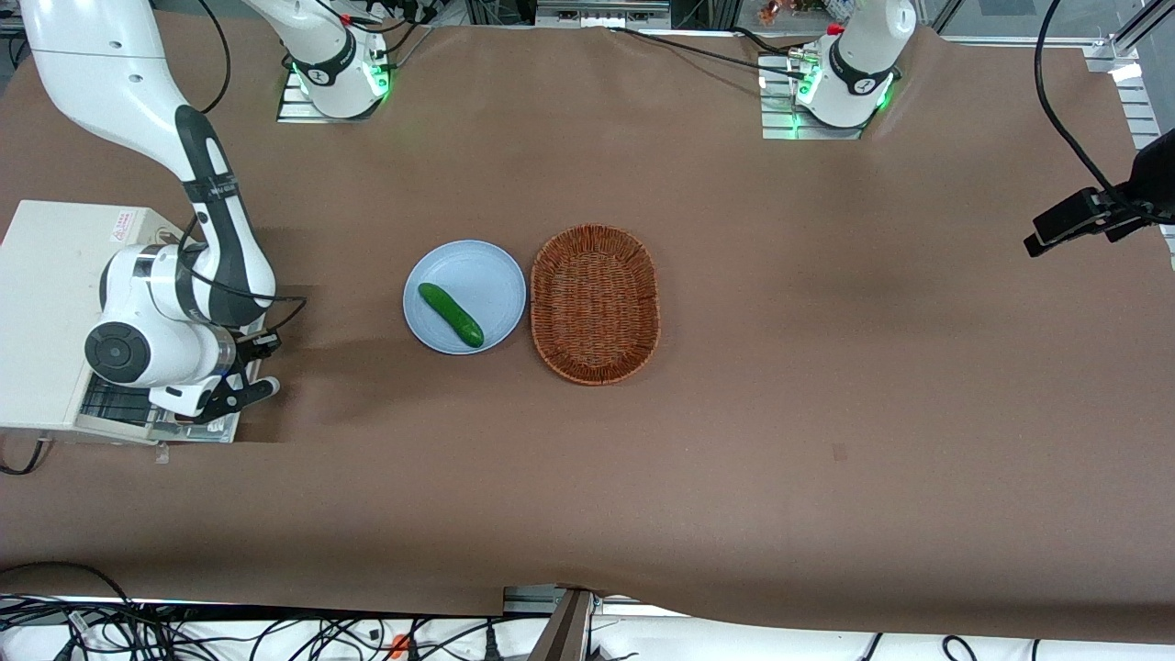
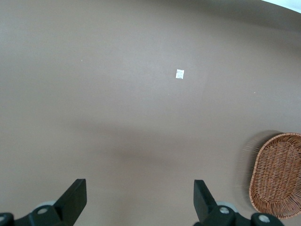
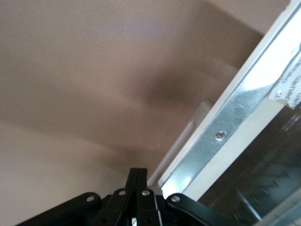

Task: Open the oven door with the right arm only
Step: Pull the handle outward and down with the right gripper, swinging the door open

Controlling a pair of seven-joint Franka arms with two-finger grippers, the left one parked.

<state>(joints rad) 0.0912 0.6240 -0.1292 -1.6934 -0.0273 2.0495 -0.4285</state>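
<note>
Now the door (image 1: 151,424) looks swung down almost flat at the oven's (image 1: 46,303) near edge, toward the working arm's end of the worktop (image 1: 734,459). The gripper (image 1: 240,393), fingers pressed together on nothing, sits just above its outer corner. Best to press down gently, without slipping off the edge.

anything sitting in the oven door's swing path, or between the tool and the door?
Nothing visible. The oven door is already folded down, with the shut tool right at its edge. The plate with the cucumber lies well clear, toward the table's middle.
</note>
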